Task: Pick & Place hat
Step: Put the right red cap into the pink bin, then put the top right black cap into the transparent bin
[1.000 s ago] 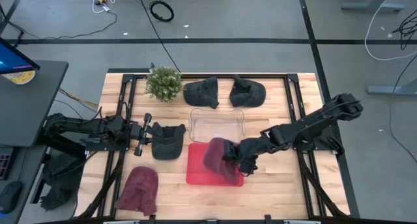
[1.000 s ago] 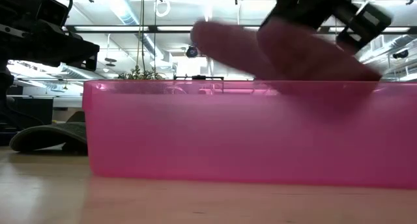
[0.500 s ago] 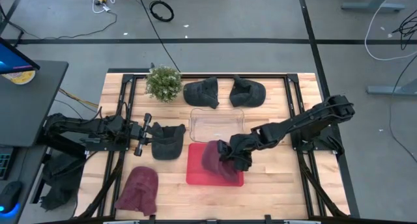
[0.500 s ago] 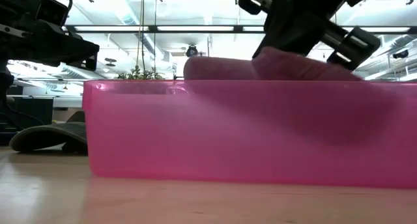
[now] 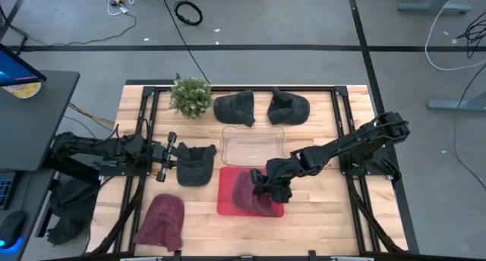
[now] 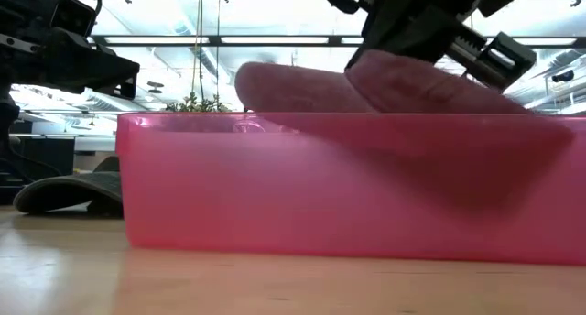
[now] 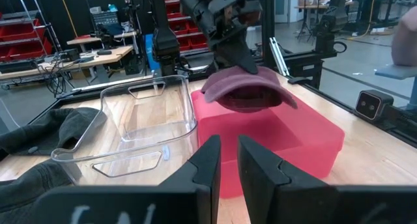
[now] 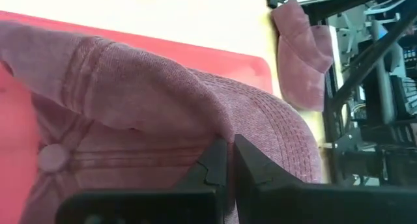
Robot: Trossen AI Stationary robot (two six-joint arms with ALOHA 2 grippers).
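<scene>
A maroon hat point(image 5: 244, 190) hangs over the pink bin point(image 5: 226, 205) at the table's middle front, and my right gripper point(image 5: 263, 187) is shut on it. In the low view the hat point(image 6: 385, 91) shows above the bin's rim point(image 6: 320, 123), with its lower part dim behind the pink wall. My left gripper point(image 5: 176, 158) waits at the table's left, pointing level. A narrow gap shows between its fingers point(image 7: 210, 160), with nothing in it. A black hat point(image 5: 196, 165) lies flat on the table just in front of it. My right gripper pinches a raised fold of the hat's crown point(image 8: 225, 134) between its two fingers. It comes slanting down from the table's right side. The hat point(image 7: 246, 92) hangs below the fingers, tilted, its top above the bin's rim and its underside inside the bin.
A clear bin point(image 5: 252, 146) stands just beyond the pink one. Two dark hats point(image 5: 234, 109) point(image 5: 288, 107) and a small plant point(image 5: 190, 96) sit along the far edge. A second maroon hat point(image 5: 162, 221) lies at the front left. Bare wood shows at the front right.
My right gripper has gone down and a little toward the table's left, tipping further downward, still shut on the maroon hat. The hat has sunk further into the pink bin.
</scene>
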